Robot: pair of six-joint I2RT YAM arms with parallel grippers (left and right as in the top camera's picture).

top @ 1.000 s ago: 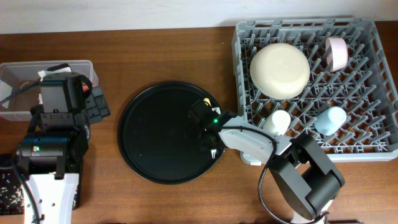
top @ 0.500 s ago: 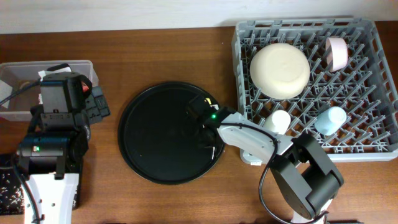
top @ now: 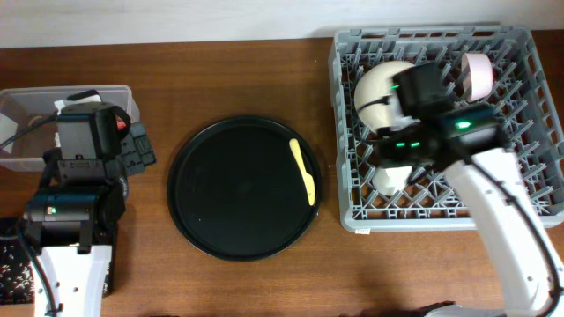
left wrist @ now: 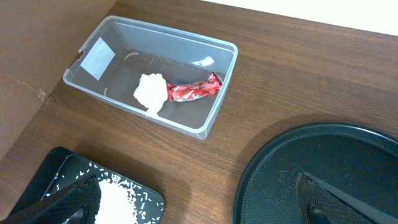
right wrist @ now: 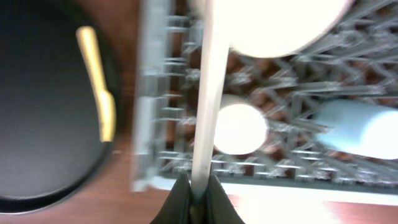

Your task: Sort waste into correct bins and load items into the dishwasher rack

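Observation:
My right gripper (right wrist: 199, 182) is shut on a long pale rod-like utensil (right wrist: 208, 93), blurred, and hangs over the grey dishwasher rack (top: 529, 53) by the cream bowl (top: 374, 84). My right gripper (top: 398, 132) covers part of that bowl from above. A yellow knife (top: 304, 172) lies on the round black tray (top: 220, 189). The rack also holds a pink bowl (top: 478, 75), a white cup (right wrist: 239, 127) and a blue cup (right wrist: 354, 127). My left gripper (left wrist: 196, 208) is open over bare table. The clear tub (left wrist: 217, 99) holds a white tissue (left wrist: 151, 92) and a red wrapper (left wrist: 193, 90). Rice grains (left wrist: 115, 199) lie in the black bin (left wrist: 56, 165).
The round black tray fills the middle of the table between the tub side and the rack. The left arm's body (top: 75, 189) stands at the left, beside the clear tub (top: 18, 114). Brown table (top: 229, 70) shows behind the tray.
The right gripper closed at the tray's right side, then rose and swung right over the rack with the pale rod. The yellow knife now lies uncovered. The left arm has not moved.

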